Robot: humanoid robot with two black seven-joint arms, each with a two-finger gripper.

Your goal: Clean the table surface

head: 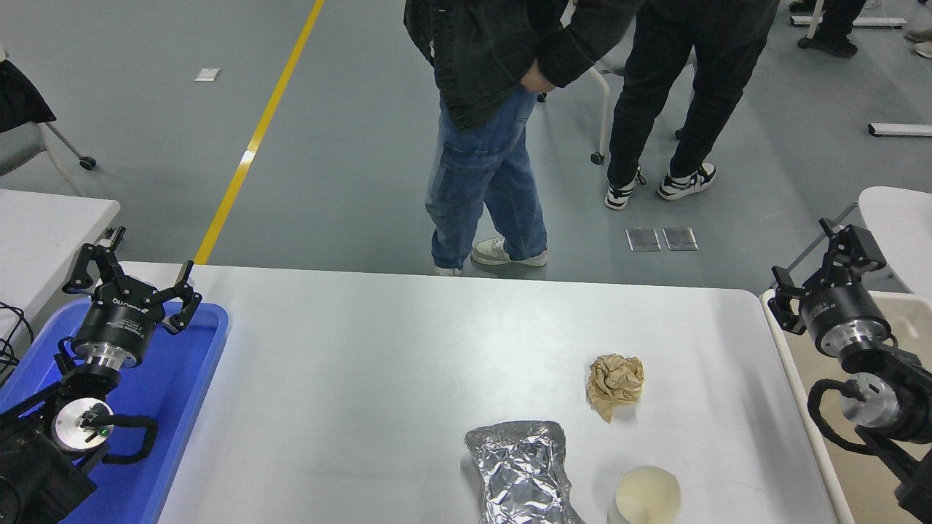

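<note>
The table [349, 378] fills the lower middle of the frame, a wide white-grey top running from the blue tray [193, 378] at the lower left to the beige surface [903, 320] at the right edge. Three things lie on its lower right part: a crumpled brown paper ball [615, 384], a flattened silver foil pouch [520, 471] below and left of it, and a paper cup [646, 496] standing upright just right of the foil, mouth up, at the bottom edge.

The left gripper [129, 275] hangs over the tray at the lower left, fingers spread wide with nothing between them. The right gripper [815, 266] sits at the right edge, over the beige surface and off the table, fingers also spread apart and empty.

Beyond the far edge, at the top of the frame, two people stand on the grey floor: one in blue jeans [484, 175], one in black trousers [684, 94]. A yellow line [255, 138] crosses the floor at the upper left.
</note>
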